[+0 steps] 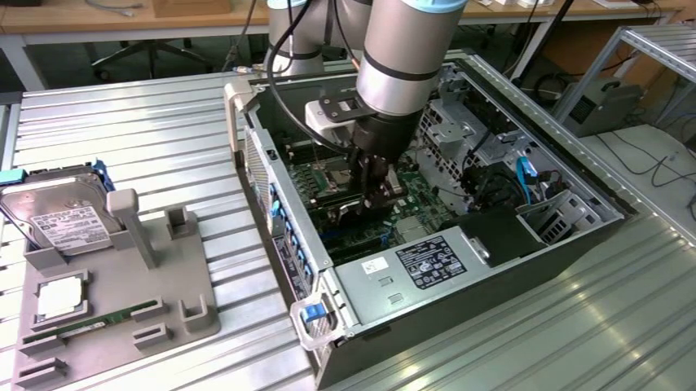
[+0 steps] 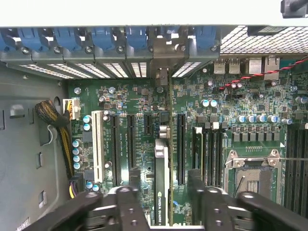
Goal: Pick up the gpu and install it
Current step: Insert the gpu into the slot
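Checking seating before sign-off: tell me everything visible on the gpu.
The gpu is a thin dark card seen edge-on, upright on the green motherboard among the expansion slots, with a printed label on its top edge. Its silver bracket sits at the case's rear slot wall. The pincer straddles it, fingers clear of it on both sides.

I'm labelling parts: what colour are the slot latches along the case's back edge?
Blue; the slot latches show best in the wrist view.
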